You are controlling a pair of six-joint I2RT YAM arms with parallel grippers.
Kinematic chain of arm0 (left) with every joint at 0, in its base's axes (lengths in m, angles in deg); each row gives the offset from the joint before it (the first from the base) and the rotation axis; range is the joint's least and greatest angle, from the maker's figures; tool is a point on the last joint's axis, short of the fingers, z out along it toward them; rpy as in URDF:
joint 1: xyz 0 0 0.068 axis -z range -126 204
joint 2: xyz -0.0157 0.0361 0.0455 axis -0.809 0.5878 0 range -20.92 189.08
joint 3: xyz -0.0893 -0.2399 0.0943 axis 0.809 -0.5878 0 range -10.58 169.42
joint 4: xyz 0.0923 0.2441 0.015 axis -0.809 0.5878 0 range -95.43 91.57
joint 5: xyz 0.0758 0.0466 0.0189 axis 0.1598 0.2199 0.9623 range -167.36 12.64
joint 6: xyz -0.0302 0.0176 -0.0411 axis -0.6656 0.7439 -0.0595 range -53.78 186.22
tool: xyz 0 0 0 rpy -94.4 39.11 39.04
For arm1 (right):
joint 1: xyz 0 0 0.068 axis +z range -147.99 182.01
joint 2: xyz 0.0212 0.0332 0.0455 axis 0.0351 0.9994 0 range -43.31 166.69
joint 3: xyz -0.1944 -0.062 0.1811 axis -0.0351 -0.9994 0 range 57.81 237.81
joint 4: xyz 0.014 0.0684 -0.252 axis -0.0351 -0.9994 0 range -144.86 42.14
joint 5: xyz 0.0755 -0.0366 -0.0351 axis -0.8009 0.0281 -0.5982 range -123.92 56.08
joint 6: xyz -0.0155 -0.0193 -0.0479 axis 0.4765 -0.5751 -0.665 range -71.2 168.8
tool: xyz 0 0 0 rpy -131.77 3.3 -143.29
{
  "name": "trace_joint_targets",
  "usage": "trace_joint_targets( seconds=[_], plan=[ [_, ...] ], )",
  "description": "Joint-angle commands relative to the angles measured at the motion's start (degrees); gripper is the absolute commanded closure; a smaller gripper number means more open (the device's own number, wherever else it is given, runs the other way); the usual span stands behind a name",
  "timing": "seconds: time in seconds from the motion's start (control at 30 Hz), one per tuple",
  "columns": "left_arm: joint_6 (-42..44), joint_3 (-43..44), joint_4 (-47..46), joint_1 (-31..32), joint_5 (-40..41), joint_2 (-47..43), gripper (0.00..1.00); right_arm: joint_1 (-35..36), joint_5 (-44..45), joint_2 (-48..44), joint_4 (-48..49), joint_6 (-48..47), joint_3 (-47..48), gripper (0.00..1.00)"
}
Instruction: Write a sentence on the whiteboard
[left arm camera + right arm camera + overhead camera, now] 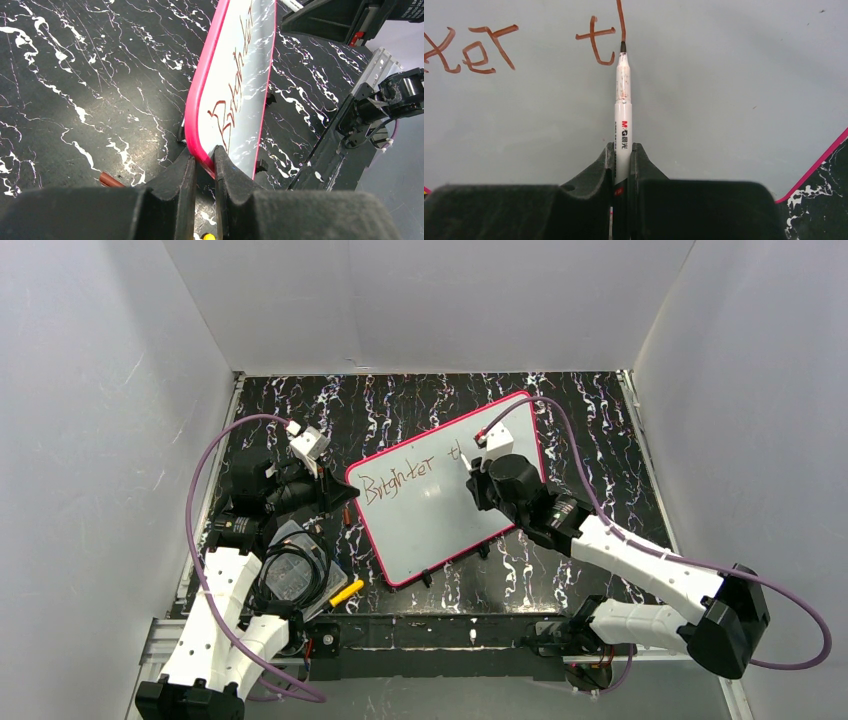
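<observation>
Black marbled tabletop (590, 430), white walls (100, 440) round it. L gripper (204, 159) nearly closed, pinching whiteboard (440, 525) by its left pink edge. Board sits mid-table, turned at an angle; sentence (398, 480) reads "Brighter t" + one stroke. R gripper (623, 152) clamped tight on marker (623, 95), tip touching board beside the "t".

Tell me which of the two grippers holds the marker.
The right gripper: it is shut on the white marker. The left gripper only pinches the pink frame of the whiteboard.
</observation>
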Motion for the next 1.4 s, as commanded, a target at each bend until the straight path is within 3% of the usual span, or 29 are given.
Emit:
trace_joint_targets(
  seconds=[0.0,0.63,1.37],
  plan=[
    [4.93,-0.82,1.58,0.25,1.27,-0.52,1.00,-0.03,-1.76,-1.04,-1.19,2.59,-1.69,0.99],
    [4.92,-0.91,1.58,0.25,1.56,-0.46,1.00,-0.03,1.64,-0.54,4.65,-0.77,1.46,0.99],
    [4.89,-0.91,1.58,0.29,1.44,-0.54,1.00,-0.21,3.37,0.92,0.85,0.74,0.68,0.99]
  ],
)
